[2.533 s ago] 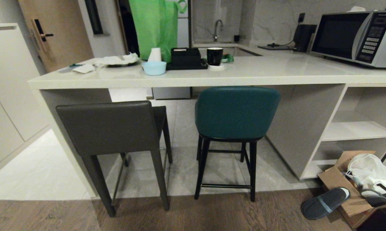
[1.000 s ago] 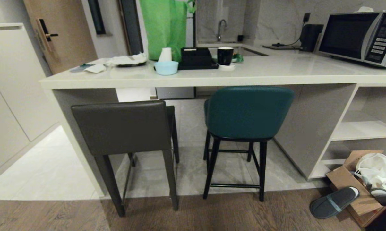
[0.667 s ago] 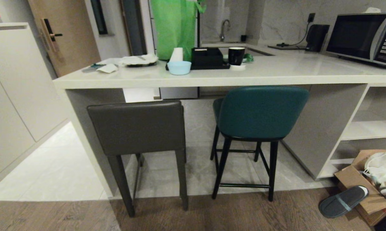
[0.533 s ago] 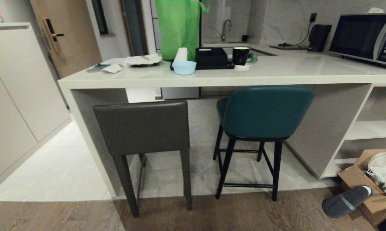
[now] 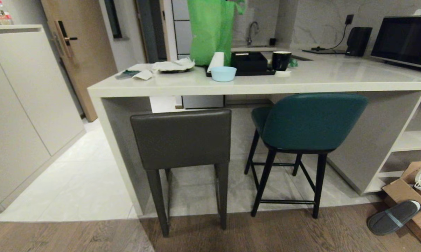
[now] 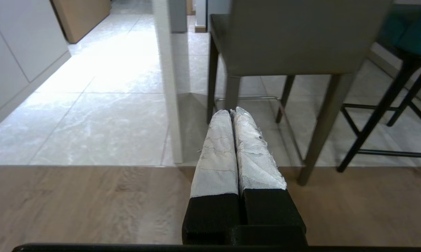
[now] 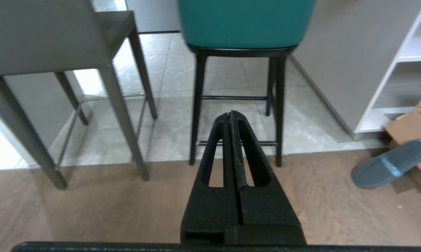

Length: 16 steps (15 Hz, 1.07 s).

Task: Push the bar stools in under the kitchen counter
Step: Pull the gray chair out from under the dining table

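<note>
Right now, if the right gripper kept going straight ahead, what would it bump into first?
Probably the teal stool. The right gripper, fingers shut, points at the stool's black legs and low crossbar, with only bare floor showing between; depth is hard to judge.

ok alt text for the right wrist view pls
The shut right pincer points at the teal stool on black legs; the grey stool stands beside it, and a slipper lies on the wood floor.

Left tool (image 6: 233,112) and right tool (image 7: 229,113) both closed, empty, held low.
</note>
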Available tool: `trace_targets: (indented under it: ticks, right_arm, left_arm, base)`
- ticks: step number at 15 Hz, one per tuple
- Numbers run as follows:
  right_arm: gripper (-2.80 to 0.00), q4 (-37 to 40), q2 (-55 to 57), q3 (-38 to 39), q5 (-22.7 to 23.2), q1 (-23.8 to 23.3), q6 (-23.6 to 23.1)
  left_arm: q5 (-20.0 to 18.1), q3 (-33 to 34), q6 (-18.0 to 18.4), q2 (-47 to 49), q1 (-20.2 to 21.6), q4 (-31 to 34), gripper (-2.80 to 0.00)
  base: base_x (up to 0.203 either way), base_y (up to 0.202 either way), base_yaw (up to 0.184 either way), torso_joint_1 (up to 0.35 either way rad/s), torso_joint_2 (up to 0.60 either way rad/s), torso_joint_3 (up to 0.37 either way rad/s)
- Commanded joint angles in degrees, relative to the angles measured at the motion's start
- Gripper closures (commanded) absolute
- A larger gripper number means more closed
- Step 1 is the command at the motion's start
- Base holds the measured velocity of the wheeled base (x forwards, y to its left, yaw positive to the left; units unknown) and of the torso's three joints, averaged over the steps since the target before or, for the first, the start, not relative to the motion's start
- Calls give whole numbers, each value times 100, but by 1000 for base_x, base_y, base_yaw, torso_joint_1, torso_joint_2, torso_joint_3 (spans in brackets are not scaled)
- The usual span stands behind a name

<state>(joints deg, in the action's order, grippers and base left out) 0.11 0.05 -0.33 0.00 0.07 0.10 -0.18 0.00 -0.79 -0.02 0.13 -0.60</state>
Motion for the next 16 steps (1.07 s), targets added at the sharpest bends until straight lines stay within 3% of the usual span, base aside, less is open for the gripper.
trace_targets:
  ticks: [1, 8, 13, 16]
  right_arm:
    - [0, -2, 11, -2, 0, 1, -1]
    - [0, -2, 4, -2, 0, 1, -1]
    - [0, -2, 12, -2, 0, 1, -1]
    - [0, -2, 4, -2, 0, 1, -1]
  left_arm:
    - [1, 19, 0, 2, 4, -2, 0]
    - [1, 26, 0, 5, 4, -2, 0]
    - [1, 26, -9, 2, 4, -2, 0]
    - [1, 26, -9, 2, 4, -2, 0]
  base:
    - [0, 197, -5, -1, 1, -2]
    - [0, 180, -1, 3, 3, 2]
    - [0, 0, 0, 0, 0, 0]
    - [168, 0, -1, 0, 1, 2]
